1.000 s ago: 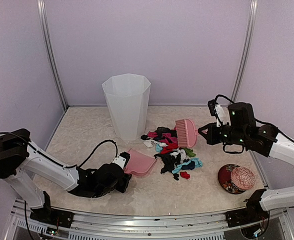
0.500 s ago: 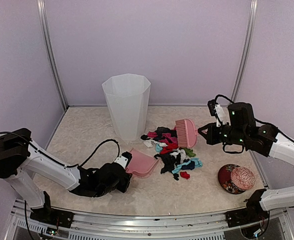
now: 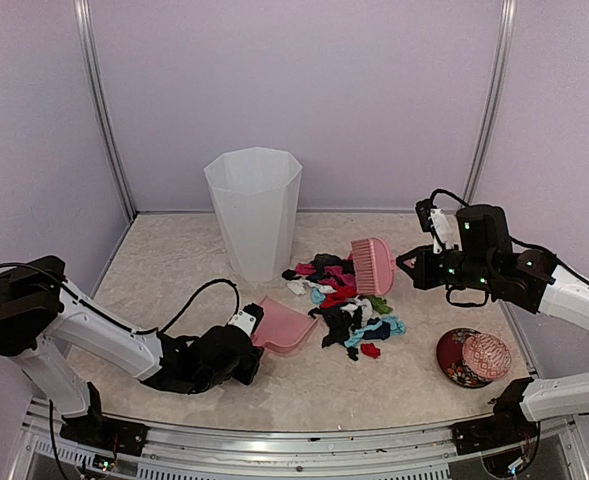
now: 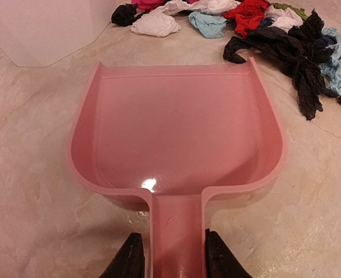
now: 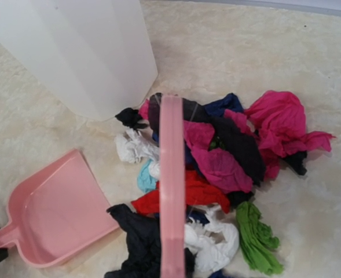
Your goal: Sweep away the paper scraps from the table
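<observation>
Left end effector [image 4: 174,255] was clamped on the dustpan [image 4: 176,127] handle, near-left, pan empty, mouth facing the scraps [image 3: 349,300] heaped mid table [image 3: 174,265]. Right end effector [image 3: 406,265] gripped the brush [image 3: 372,265] over the pile's far-right side. Looked like the sweeping step; next I'd drag scraps left into the pan.

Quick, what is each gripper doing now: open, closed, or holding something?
Left gripper: closed on the pink dustpan, at its handle.
Right gripper: closed, holding the pink brush.
</observation>
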`<state>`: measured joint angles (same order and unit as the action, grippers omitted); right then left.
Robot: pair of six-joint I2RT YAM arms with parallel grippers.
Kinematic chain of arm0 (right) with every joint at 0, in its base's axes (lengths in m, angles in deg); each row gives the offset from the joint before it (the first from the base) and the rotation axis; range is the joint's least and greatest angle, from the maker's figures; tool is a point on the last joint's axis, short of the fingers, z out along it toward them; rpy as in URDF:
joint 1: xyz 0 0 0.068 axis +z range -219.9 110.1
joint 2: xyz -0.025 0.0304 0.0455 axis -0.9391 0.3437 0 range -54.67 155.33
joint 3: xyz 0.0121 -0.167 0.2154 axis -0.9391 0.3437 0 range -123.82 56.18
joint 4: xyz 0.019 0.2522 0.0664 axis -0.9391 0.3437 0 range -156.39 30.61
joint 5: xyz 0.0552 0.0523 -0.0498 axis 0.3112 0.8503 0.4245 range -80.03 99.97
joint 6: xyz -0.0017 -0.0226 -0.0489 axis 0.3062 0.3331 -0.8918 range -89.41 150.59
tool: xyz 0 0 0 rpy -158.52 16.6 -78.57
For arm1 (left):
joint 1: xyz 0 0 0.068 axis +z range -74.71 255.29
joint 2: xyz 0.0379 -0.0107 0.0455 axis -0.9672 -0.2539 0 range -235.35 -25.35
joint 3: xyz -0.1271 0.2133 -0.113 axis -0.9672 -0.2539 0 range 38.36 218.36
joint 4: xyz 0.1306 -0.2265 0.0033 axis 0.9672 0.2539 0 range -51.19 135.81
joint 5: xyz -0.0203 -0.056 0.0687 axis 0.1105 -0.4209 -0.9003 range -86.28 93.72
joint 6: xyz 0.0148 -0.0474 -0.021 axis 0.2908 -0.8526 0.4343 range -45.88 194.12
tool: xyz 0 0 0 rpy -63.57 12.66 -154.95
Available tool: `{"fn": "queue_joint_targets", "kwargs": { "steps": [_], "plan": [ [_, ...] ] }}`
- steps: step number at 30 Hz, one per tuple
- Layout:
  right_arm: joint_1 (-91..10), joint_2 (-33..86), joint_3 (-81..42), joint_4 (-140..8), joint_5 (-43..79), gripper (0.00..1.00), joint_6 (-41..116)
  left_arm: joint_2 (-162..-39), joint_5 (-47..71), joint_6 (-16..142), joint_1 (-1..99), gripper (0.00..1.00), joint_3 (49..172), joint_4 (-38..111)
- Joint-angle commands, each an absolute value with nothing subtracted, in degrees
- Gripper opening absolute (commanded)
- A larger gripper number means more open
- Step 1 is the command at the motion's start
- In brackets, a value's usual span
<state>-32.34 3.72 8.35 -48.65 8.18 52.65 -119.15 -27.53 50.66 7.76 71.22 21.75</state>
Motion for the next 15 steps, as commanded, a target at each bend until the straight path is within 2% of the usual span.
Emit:
{"fn": "queue_joint_targets", "kwargs": {
  "steps": [1, 7, 8, 15],
  "plan": [
    [-33.07, 3.61, 7.10, -49.30, 7.73, 0.00, 52.47, -119.88, -26.74, 51.68, 8.22, 0.30, 72.03, 21.81],
    [-33.15, 4.33, 5.45, -48.29, 3.30, 0.00, 50.38, -119.82, -25.30, 52.14, 8.49, 0.02, 71.86, 21.90],
    [-33.23, 4.67, 4.66, -48.26, 2.10, 0.00, 49.56, -119.48, -25.24, 52.14, 8.55, 0.00, 71.85, 22.08],
    [-33.49, 10.19, -1.75, -49.25, -14.30, 0.00, 39.31, -116.21, -23.73, 52.48, 8.54, 0.00, 71.89, 25.37]
  ]
}}
